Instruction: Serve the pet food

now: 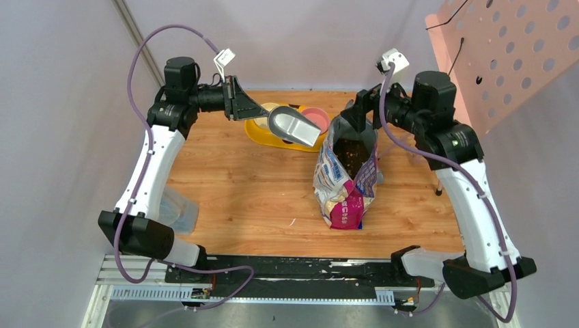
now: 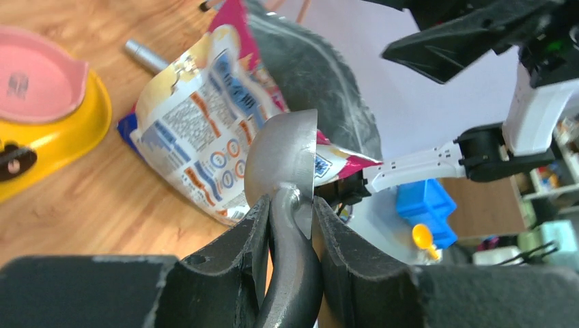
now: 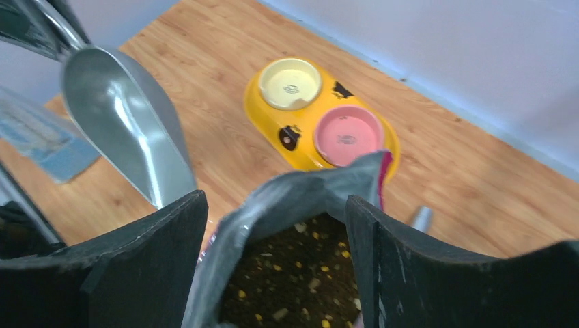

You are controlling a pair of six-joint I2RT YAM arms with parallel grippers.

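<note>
The pet food (image 3: pixel 300 273) is inside the open bag (image 1: pixel 341 184), a dark layer of pellets with a few pale bits, seen through the mouth. None of it shows in the scoop (image 1: pixel 295 128) or in the yellow dish (image 3: pixel 259 123).

Location: the bag stands upright right of the desk's (image 1: pixel 239 198) centre, mouth upward. The dish sits near the middle of the far edge, left of the bag. Its cream bowl (image 3: pixel 290 83) and pink bowl (image 3: pixel 347 133) are both bare.

Left gripper (image 2: pixel 290 219): clamped on the scoop's handle. The scoop is empty and hangs above the right end of the dish.

Right gripper (image 3: pixel 273 205): jaws spread wide, straddling the far rim of the bag's mouth. A gap shows between the rim and one finger, so I judge the rim released, not pinched.

Governing relation: the food lies to the right of the scoop's open end and below it. The scoop's long axis runs from the left gripper toward the bag, with the open end just beside the bag's left rim. The left arm is the one equipped to take food. The right arm is nearer to it but carries no tool.

Judgement: the next step is to dip the scoop into the mouth. With the rim unheld, the bag may tip or fold under the scoop.
</note>
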